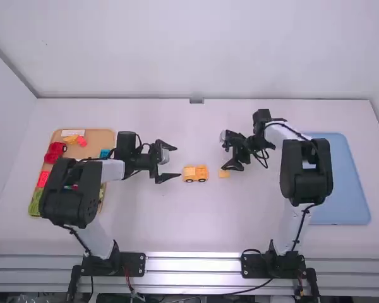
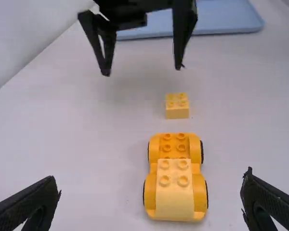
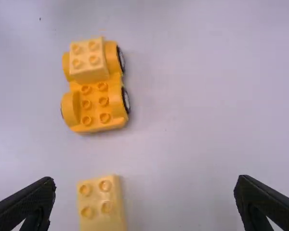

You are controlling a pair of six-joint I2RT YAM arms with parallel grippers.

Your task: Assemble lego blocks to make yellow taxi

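- Your left gripper (image 1: 179, 162) is wide, near the car (image 2: 175, 195).
- Your right gripper (image 1: 225, 159) is also wide, near the block (image 2: 177, 111).
- You see car and block on the table (image 1: 177, 221), apart from each other.

I'm seeing an orange-yellow car base (image 3: 96, 109), a pale yellow block (image 3: 88, 64) topping it, a yellow brick (image 3: 101, 208) near it, a light-blue tray (image 1: 348, 189) right of it.

Block (image 2: 175, 190) on wheeled base (image 2: 174, 150), loose block (image 1: 224, 173) right, trays (image 1: 348, 189) either side
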